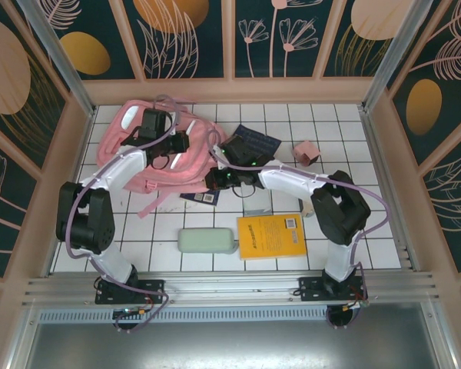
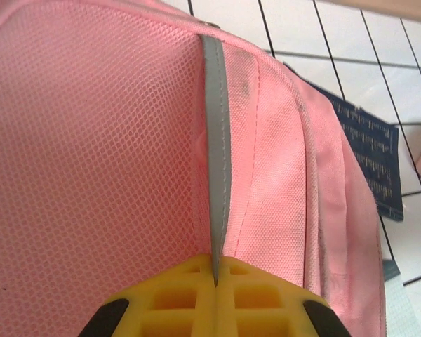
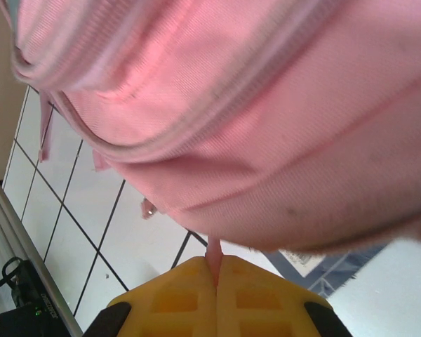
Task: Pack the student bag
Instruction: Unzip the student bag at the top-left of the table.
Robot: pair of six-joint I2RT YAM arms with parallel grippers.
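Nearest: left claw [image 2: 215,265] closed tight, pinching the grey stripe [image 2: 216,140] of the pink bag [image 1: 186,175]. The right claw [image 3: 216,270] is closed on a pink tab [image 3: 213,249] at its edge. The bag lies on the tabletop [image 1: 346,223] at the back left, mostly to the left of the left claw, with the right claw at its right edge; arms look equally near.

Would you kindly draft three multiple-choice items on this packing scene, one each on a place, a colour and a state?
1. The pale green soft pouch lies where beside the flat yellow book? A on its left; B on top; C on its right.
2. The stripe in the left pincer is: A gold; B silvery grey; C black.
3. The right pincer is: A wide open; B shut on a pen; C shut on the large pink fabric backpack.
Answers: A, pouch sits left of book; B, grey band enters its shut jaws; C, pink cloth is pinched.
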